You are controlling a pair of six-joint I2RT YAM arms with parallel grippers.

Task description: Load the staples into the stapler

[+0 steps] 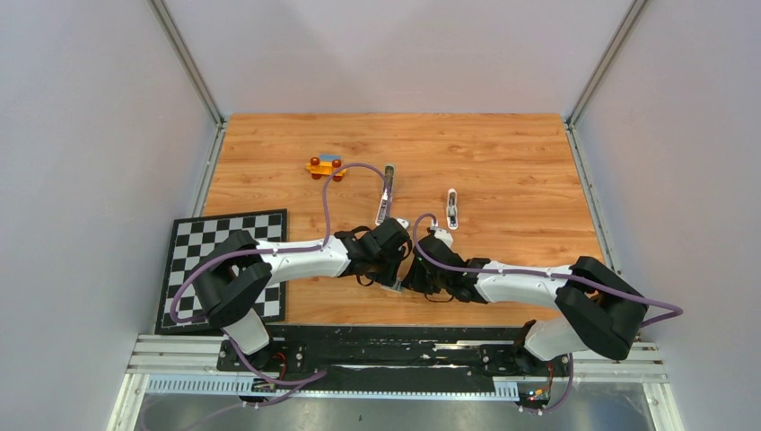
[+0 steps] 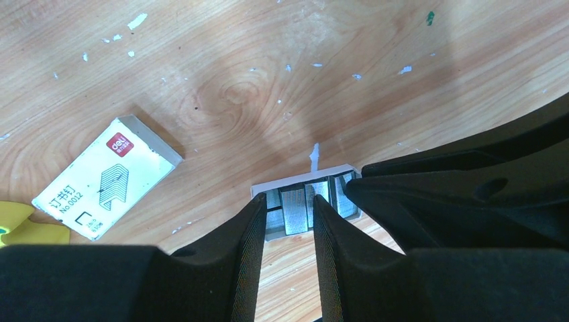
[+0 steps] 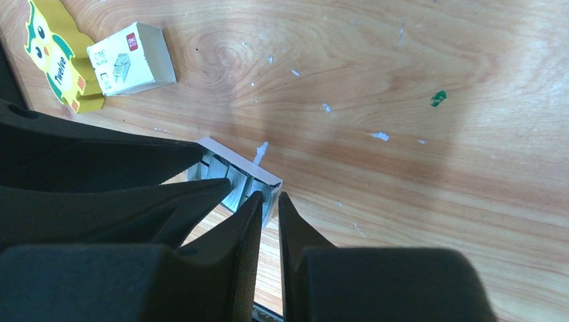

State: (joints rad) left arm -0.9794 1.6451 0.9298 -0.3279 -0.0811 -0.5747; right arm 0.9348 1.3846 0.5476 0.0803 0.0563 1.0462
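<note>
The staples point(image 2: 294, 216), silver-grey blocks, are being held in a small open white tray point(image 2: 302, 176) that is lying on the wooden table point(image 1: 502, 162) near its front edge, between the two arms. The left gripper point(image 2: 290, 201) is being held over this tray with its fingers apart, one on either side of a staple block, though whether the block is being touched cannot be told. The right gripper point(image 3: 270, 198) is being pressed almost together on the tray's end wall, while a white box with red print point(image 2: 107, 176) is lying off to the side, beside a yellow owl-shaped piece point(image 3: 54, 54).
</note>
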